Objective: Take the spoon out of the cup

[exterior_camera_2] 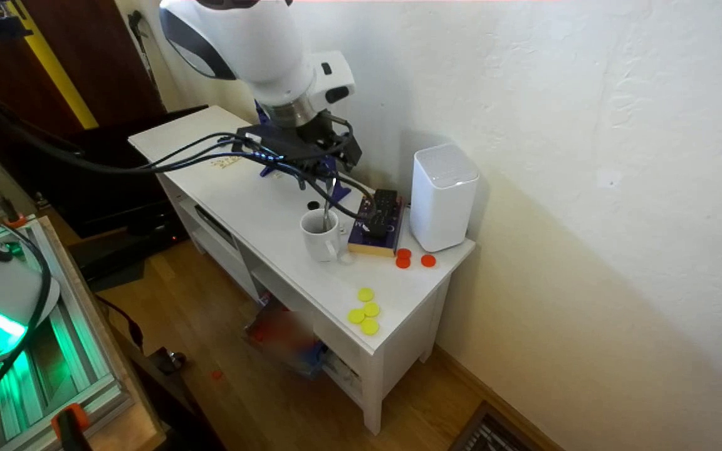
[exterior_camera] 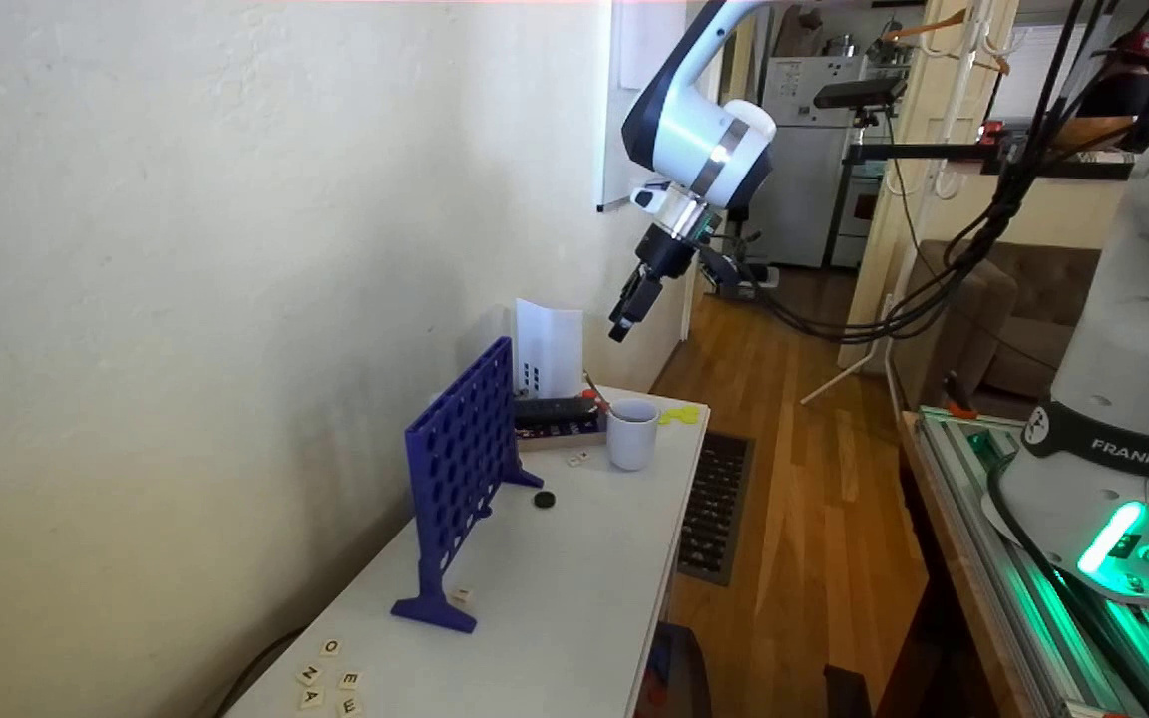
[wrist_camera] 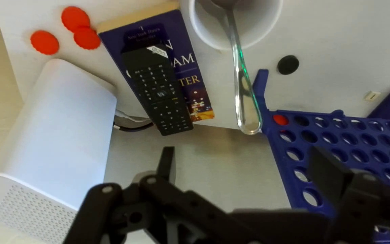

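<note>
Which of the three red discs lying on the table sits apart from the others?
The red disc farthest from the book in the wrist view: it touches neither of its mates, while the other two red discs overlap beside the book.

The white Franka Panda arm [exterior_camera: 684, 132] has black joint covers [exterior_camera: 640, 130], a silvery ring [exterior_camera_2: 292, 114] above the black Robotiq gripper [wrist_camera: 243, 154] and black cables [exterior_camera: 1013, 189] beside it. Its white base [exterior_camera: 1043, 499] bears a black FRANKA band [exterior_camera: 1128, 449] and green light strip [exterior_camera: 1111, 538].
</note>
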`<state>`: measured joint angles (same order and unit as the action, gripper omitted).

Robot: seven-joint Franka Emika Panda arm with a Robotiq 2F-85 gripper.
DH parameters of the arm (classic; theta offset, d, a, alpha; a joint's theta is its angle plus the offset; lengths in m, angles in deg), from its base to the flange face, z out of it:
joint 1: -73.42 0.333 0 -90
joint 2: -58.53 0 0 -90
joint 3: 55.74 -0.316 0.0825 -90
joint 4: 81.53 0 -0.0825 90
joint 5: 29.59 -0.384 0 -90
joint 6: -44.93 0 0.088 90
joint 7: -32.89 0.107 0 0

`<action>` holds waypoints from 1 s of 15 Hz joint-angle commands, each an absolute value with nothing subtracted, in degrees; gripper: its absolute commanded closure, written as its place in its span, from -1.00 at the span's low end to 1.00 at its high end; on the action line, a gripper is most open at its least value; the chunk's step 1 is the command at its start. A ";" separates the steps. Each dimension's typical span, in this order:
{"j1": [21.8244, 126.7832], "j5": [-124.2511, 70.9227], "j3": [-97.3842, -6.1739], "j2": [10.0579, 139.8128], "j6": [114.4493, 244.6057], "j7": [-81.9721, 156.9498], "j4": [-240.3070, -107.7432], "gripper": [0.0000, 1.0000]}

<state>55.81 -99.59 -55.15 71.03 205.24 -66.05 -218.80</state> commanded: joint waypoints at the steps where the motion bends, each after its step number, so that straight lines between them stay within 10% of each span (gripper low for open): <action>1: 55.46 -100.91 -55.15 71.52 205.08 -67.75 -218.82 -1.00; 15: 54.67 -109.94 -59.04 73.26 204.28 -77.73 -217.40 -1.00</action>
<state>55.66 -104.39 -58.13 72.29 204.90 -72.59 -218.45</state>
